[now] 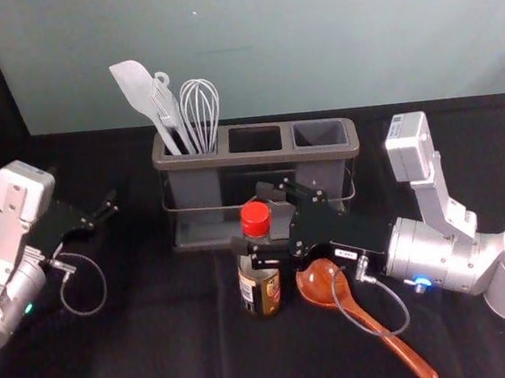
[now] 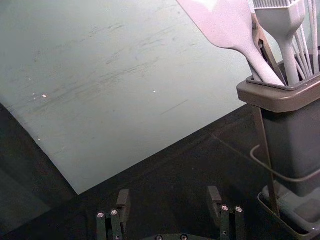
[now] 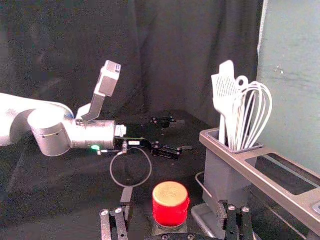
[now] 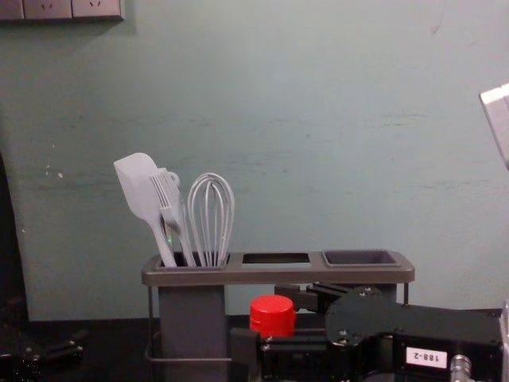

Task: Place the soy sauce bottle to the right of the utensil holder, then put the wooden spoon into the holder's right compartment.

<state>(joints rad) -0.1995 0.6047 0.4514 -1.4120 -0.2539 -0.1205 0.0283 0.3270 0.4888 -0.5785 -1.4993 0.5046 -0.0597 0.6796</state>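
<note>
A smooth, pale grey-green wall rises behind a black, softly creased tablecloth. Faint dark scuffs and tiny white specks mark the wall. To the left, a black fabric curtain hangs in loose vertical folds. High on the wall, at the chest view's top left, sits a row of pinkish-grey socket plates with small dark slots.

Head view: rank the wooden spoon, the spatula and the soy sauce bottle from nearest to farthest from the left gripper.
From the left gripper, at the head view's left side:
1. Spatula, standing at the left end of the utensil holder.
2. Soy sauce bottle, in front of the holder, between the right gripper's fingers.
3. Wooden spoon, lying to the bottle's right.
</note>
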